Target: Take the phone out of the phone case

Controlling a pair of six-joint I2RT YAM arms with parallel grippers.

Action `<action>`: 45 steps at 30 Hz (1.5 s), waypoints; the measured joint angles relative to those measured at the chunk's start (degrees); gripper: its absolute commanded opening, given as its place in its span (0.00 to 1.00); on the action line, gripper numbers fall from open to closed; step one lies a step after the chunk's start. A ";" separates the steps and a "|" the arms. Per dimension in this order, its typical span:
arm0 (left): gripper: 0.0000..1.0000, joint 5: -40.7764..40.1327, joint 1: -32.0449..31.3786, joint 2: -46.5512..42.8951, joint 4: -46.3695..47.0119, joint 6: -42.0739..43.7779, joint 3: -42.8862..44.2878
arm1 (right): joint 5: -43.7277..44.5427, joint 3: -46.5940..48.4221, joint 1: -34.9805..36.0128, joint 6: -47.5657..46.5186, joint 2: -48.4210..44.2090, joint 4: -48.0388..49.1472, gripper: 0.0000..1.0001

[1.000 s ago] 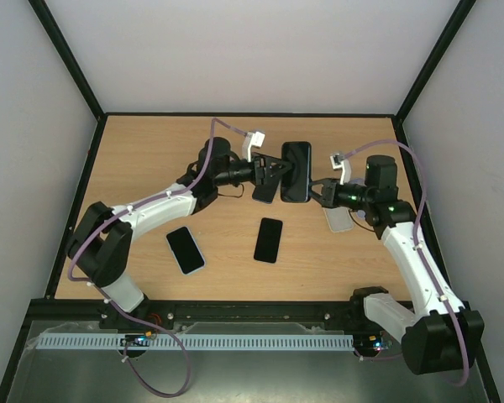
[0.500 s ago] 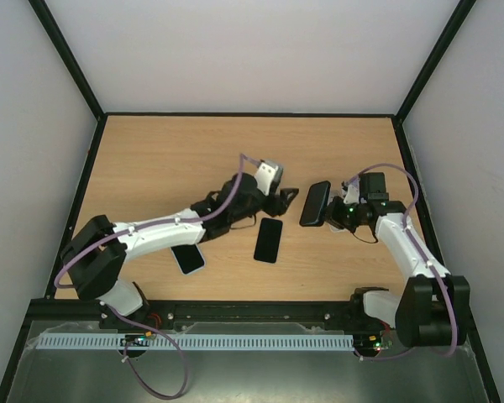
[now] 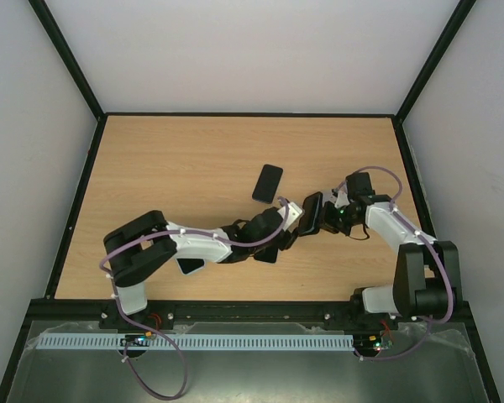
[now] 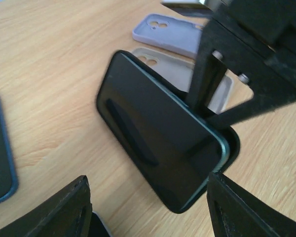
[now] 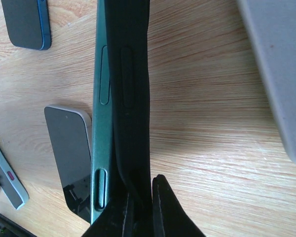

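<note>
Phone (image 4: 158, 143), in the phone case (image 5: 133, 98) the right hand (image 5: 141, 197) clenches, may drop to the desk (image 4: 49, 64) (left hand (image 4: 148, 207), at 8 o'clock, hangs released) if pried unsupported.

A light wooden table (image 3: 168, 159) is filling the middle of the overhead view. Plain pale walls are enclosing it: a back wall (image 3: 252, 50) at 12 o'clock, a left wall (image 3: 25, 168) at 9 o'clock and a right wall (image 3: 479, 151) at 3 o'clock. Black frame bars (image 3: 67, 59) are running up the wall joints and along the table's edges. At 6 o'clock a black rail (image 3: 252, 309) is bordering the table, with a white slotted strip (image 3: 235, 342) and a grey metal shelf (image 3: 260, 374) lying just beyond it. Light is falling evenly and softly, casting only faint shadows on the wood.
</note>
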 measured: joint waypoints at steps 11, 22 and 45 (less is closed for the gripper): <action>0.60 -3.43 -4.20 6.25 4.04 4.50 3.10 | 2.64 2.23 2.86 -0.17 3.28 1.62 0.02; 0.59 -10.40 -4.26 10.64 2.78 8.09 7.17 | 4.17 2.23 2.93 -1.07 4.85 1.95 0.02; 0.48 -23.19 -5.84 15.80 2.40 14.16 11.23 | 3.23 2.58 2.80 -1.38 4.98 3.65 0.02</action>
